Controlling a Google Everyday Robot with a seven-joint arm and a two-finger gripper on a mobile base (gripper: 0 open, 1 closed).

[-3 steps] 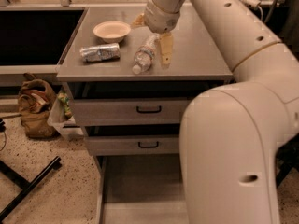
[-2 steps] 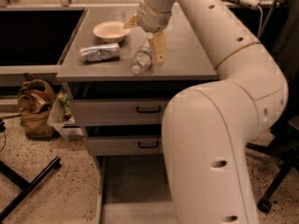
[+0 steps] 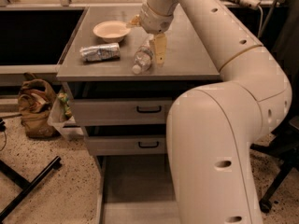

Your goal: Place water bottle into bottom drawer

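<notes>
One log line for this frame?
phase: pre-grasp | gripper: at water bottle on countertop | water bottle: on its side, unlifted | bottom drawer: open, no bottle inside

Clear plastic water bottle (image 3: pixel 142 59), matt gripper (image 3: pixel 157 55) beside it, silver drink can on its side.

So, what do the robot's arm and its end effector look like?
The arm is cream-white, made of thick rounded segments with small dark holes and a thin tan ring at one joint. No cables show on it. The end effector, over the countertop by the water bottle, looks pale yellow.
</notes>
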